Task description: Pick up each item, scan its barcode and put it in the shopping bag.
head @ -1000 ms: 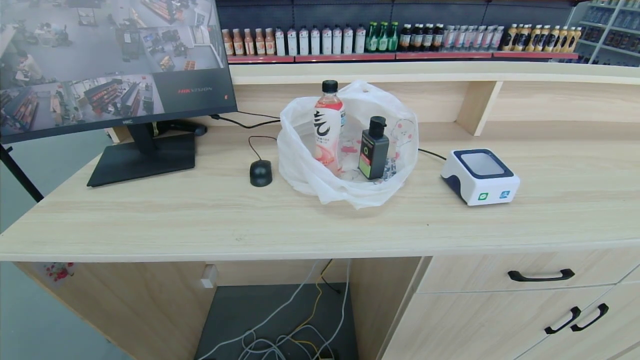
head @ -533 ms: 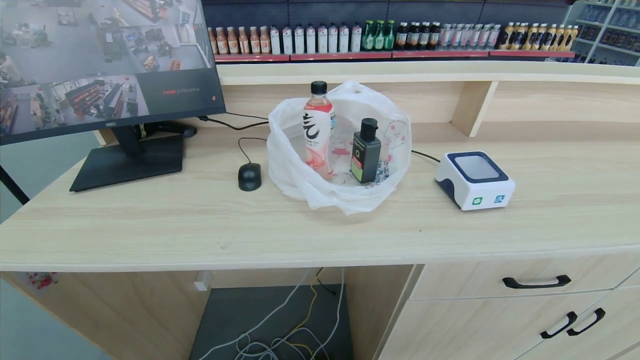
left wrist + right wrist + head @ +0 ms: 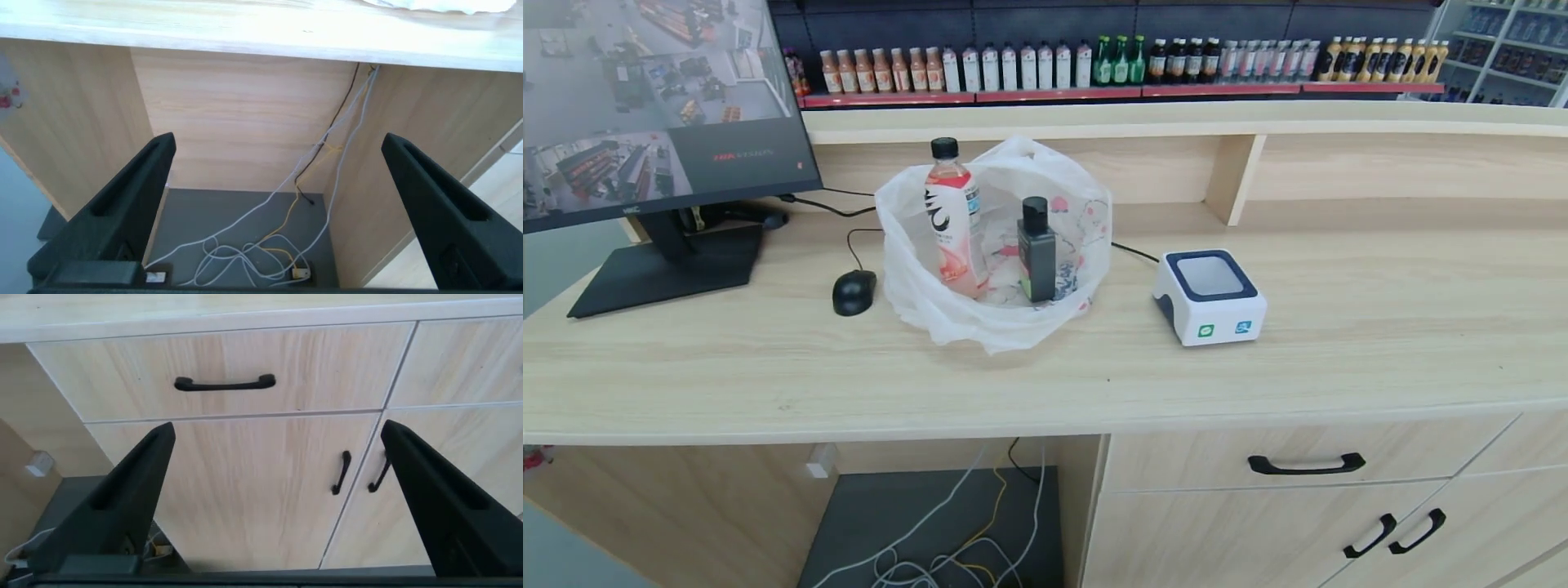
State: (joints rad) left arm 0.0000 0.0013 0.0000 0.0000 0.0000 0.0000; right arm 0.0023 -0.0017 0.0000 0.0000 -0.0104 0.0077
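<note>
A white plastic shopping bag point(image 3: 947, 302) stands open on the wooden counter point(image 3: 1045, 367). Inside it a pink drink bottle point(image 3: 951, 220) with a black cap and a dark bottle point(image 3: 1036, 253) with a black pump top both stand upright. To the bag's right sits the white barcode scanner point(image 3: 1209, 296) with a dark-framed window on top. My left gripper point(image 3: 278, 155) is open below the counter's front edge, facing the knee space with its cables. My right gripper point(image 3: 278, 449) is open too, low in front of the drawer and cabinet doors.
A black mouse point(image 3: 854, 291) lies left of the bag, and a monitor point(image 3: 645, 106) on a black stand fills the counter's left end. A raised ledge point(image 3: 1176, 131) runs along the back. Loose cables point(image 3: 947, 539) lie on the floor under the counter.
The head camera has swung to the right, so the whole scene has shifted left in the picture. Bag, bottles and scanner keep their places on the counter.
</note>
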